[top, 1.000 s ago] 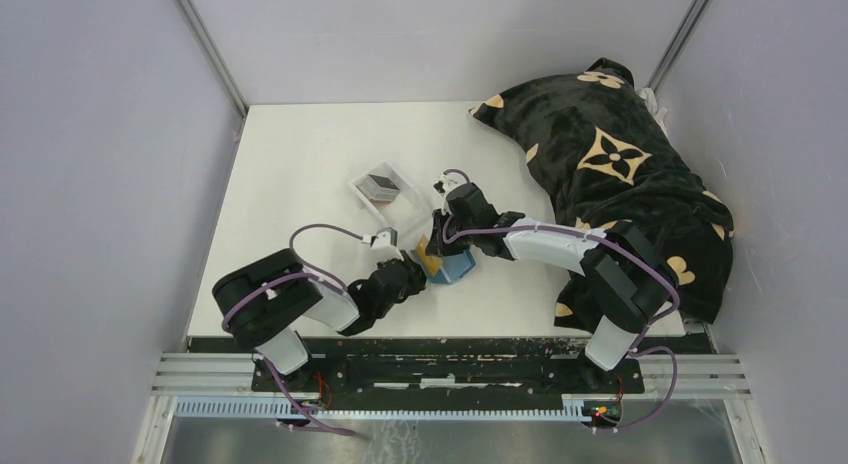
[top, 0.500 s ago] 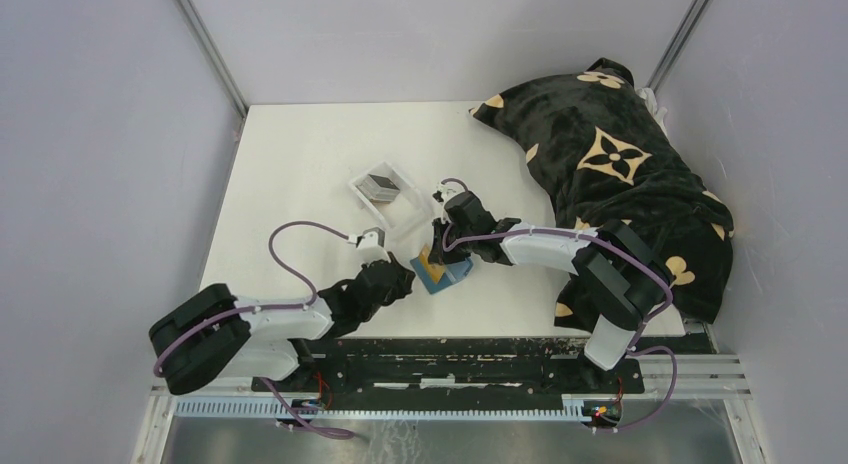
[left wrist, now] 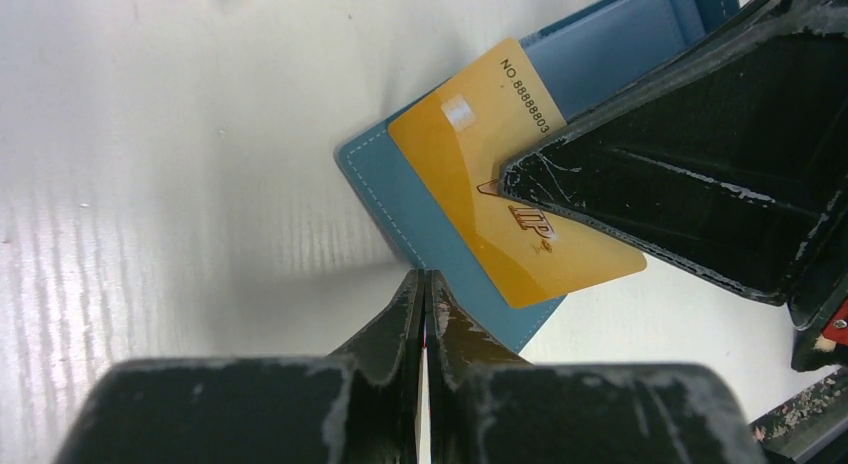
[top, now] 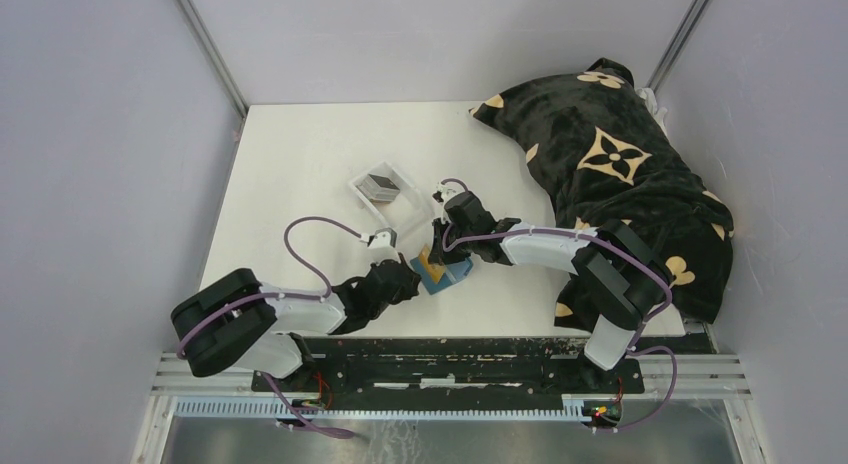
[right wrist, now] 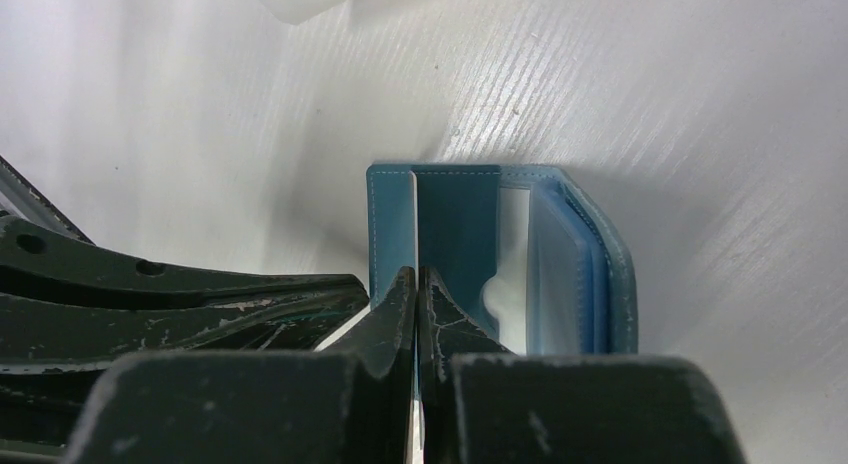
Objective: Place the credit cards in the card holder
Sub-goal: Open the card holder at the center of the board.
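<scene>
The teal card holder lies open on the table in front of the arm bases. My left gripper is shut beside the edge of its near flap. My right gripper is shut on a gold credit card and holds it slanted over the open flap; the card also shows in the top view. In the right wrist view the card is edge-on between the jaws, in front of the holder's inner pocket. More dark grey cards lie in the clear tray.
A black blanket with tan flower prints covers the table's right side, right of my right arm. The clear tray sits just behind the card holder. The table's near edge is close behind the grippers.
My left arm's elbow swung out to the left and partly back while its gripper stayed at the holder. The right gripper, card and holder shifted slightly toward the table's near edge.
</scene>
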Robot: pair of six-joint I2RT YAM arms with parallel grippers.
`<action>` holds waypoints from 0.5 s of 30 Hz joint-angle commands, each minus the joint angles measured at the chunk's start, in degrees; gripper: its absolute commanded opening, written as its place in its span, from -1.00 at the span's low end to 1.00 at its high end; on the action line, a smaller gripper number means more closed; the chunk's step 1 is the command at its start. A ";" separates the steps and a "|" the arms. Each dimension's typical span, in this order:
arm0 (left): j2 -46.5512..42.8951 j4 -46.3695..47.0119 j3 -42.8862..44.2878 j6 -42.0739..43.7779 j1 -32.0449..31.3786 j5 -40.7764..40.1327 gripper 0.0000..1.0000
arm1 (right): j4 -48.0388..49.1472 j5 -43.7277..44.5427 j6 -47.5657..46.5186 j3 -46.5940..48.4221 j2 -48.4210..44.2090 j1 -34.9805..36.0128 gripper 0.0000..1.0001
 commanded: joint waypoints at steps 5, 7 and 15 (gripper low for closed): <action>1.81 5.63 2.93 2.20 -0.51 -0.31 -0.86 | -0.39 0.28 -0.91 0.63 1.25 0.36 -0.98; 2.42 5.66 3.47 2.39 -0.51 -0.32 -0.86 | -0.25 0.16 -0.79 0.55 1.36 0.36 -0.98; 7.36 6.11 5.76 2.83 -0.75 0.29 -0.86 | -0.35 0.19 -0.97 0.32 0.74 0.36 -0.98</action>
